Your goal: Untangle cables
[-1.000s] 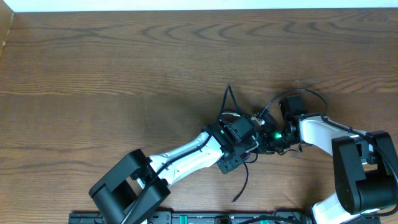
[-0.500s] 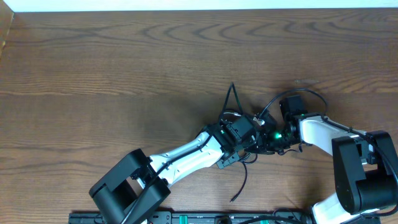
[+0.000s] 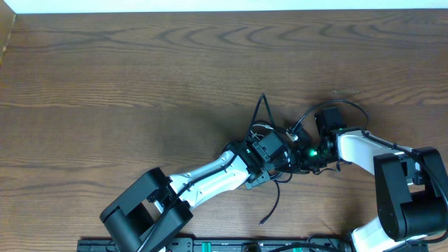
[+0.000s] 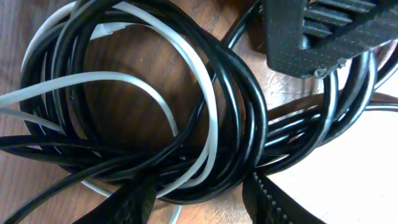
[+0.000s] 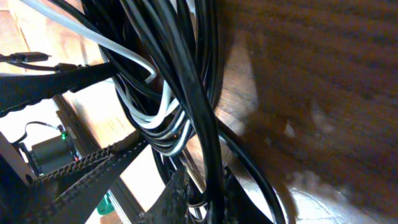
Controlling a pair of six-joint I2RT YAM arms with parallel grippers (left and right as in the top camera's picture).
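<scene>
Wood table (image 3: 105, 70) — L pincer (image 4: 202, 202), R pincer (image 5: 208, 200), 1 tangle (image 4: 239, 112).

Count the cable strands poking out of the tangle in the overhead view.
2. One narrow black fold pokes out away from the robot. One black tail trails toward the robot's base. More may be hidden inside the tangle.

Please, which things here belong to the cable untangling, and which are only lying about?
Belong to the job: tangled black round cables; white plastic cables; left tool; right tool.
Only lying about: no loose item visible; just the brown wooden table and a black rail at its near edge.
</scene>
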